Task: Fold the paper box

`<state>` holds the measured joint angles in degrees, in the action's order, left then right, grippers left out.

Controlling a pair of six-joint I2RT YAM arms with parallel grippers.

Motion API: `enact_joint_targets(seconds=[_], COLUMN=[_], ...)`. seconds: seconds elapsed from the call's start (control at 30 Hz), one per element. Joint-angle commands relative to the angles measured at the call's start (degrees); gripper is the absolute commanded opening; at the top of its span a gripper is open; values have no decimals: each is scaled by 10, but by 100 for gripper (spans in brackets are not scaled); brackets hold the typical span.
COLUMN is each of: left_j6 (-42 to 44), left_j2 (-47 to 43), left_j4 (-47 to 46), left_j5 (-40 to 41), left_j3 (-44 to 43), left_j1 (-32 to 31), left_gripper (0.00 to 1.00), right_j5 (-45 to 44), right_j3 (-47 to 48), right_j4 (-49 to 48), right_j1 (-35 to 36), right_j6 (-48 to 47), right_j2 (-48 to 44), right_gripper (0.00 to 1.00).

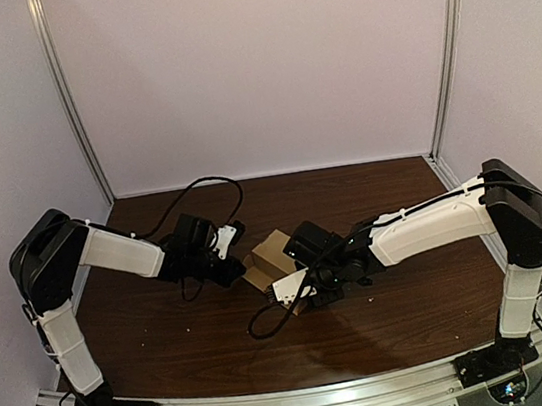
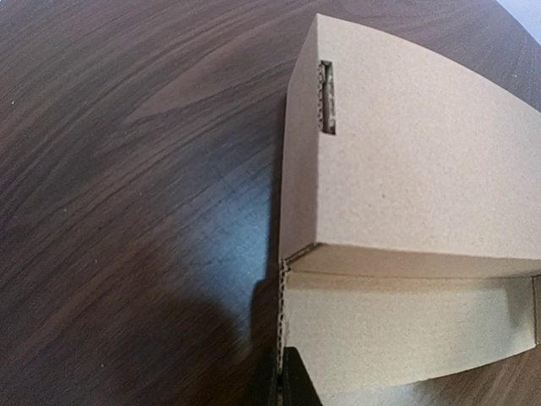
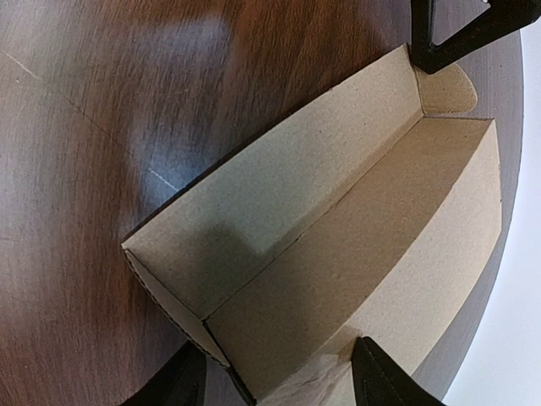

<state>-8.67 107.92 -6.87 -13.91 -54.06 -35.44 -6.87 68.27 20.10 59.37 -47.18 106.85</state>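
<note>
Right pincer [image 3: 277, 359] straddles box [image 3: 355, 271] end, jaws wide; left pincer [image 3: 427, 52] at far corner (grip unclear). Box on counter [image 1: 169, 338] centre, wall [image 3: 279, 194] raised, unclosed: judged half folded, closing remains.

My fixed camera looks down on the whole table [image 1: 170, 348] from high behind, while both wrist cameras press close to the same cardboard box [image 1: 270, 254].
</note>
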Motion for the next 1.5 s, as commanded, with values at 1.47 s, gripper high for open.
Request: enact_joint_targets(seconds=[1.47], left_j6=[62], left_j2=[-5], left_j4=[84], left_j5=[84], left_j3=[-62], left_j1=[-56], left_gripper=[0], right_j5=[49], right_j3=[18], right_j4=[78], right_j1=[-1], right_j6=[12], right_j2=[26], right_gripper=[60])
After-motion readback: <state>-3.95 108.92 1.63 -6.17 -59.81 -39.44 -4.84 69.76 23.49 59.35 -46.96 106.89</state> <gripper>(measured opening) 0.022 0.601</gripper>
